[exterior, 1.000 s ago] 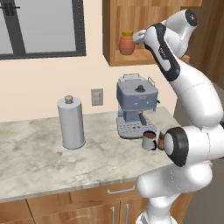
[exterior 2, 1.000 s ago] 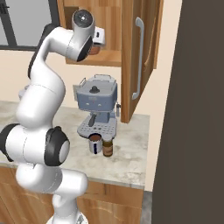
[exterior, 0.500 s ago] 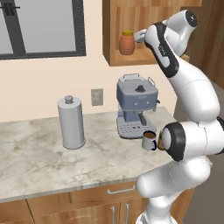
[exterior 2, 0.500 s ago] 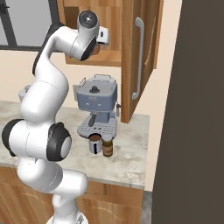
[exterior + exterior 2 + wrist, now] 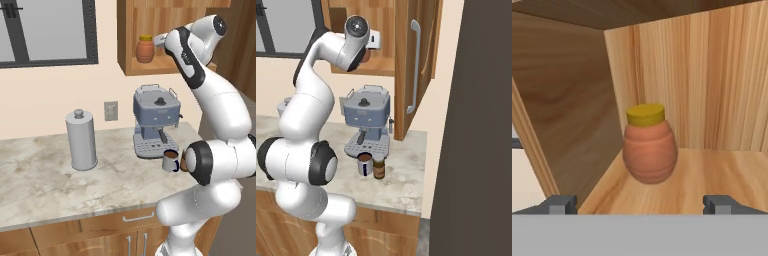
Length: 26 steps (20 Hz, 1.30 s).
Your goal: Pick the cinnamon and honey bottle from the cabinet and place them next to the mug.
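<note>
The honey bottle (image 5: 649, 145), a squat orange jar with a yellow lid, stands upright on the cabinet (image 5: 129, 37) shelf near its left wall. My gripper (image 5: 641, 205) is open just in front of it, its fingertips (image 5: 562, 204) spread wider than the jar and apart from it. In the left base view the gripper (image 5: 157, 41) reaches into the cabinet just right of the honey bottle (image 5: 145, 48). Down on the counter, the mug (image 5: 364, 164) stands before the coffee machine, with the dark cinnamon (image 5: 379, 167) jar right beside it. The mug (image 5: 170, 161) also shows beside my arm.
A blue-grey coffee machine (image 5: 156, 122) stands under the cabinet. A tall grey lidded canister (image 5: 81, 140) is to the left on the marble counter (image 5: 45, 175). The open cabinet door (image 5: 415, 65) with a metal handle hangs on the right, and a dark panel (image 5: 481, 125) beyond it.
The upper arm has shifted slightly. The hand stays at the cabinet opening facing the honey bottle. Nothing on the counter has moved.
</note>
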{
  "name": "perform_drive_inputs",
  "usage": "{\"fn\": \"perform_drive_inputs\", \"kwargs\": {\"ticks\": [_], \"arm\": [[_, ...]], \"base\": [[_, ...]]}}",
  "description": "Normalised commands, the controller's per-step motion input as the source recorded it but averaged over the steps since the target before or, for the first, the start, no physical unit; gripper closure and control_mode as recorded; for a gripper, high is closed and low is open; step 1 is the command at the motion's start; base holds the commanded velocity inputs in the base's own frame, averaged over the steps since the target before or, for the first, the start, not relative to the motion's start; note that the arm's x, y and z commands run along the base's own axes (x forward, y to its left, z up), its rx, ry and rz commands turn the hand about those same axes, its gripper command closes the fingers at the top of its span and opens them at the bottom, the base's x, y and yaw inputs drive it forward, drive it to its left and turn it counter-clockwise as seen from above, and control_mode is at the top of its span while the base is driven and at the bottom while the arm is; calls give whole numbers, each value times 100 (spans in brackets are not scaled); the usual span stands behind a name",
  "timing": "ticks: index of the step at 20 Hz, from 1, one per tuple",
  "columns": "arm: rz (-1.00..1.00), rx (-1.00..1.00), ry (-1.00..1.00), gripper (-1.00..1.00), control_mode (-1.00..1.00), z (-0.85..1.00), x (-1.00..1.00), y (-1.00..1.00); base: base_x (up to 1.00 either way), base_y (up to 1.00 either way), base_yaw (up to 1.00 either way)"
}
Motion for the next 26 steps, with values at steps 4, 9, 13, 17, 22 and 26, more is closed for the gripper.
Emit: {"fn": "perform_drive_inputs", "kwargs": {"ticks": [4,9,13,17,22,26], "arm": [[0,0,0,-100,-100,10,5,1],[0,-3,17,-100,-100,17,3,12],[0,0,17,-100,-100,2,23,0],[0,0,2,-100,-100,0,17,11],[-1,0,-1,-100,-100,-1,27,11],[0,0,0,-100,-100,0,39,2]], "base": [[0,0,0],[0,0,0],[0,0,0],[0,0,0],[0,0,0],[0,0,0]]}}
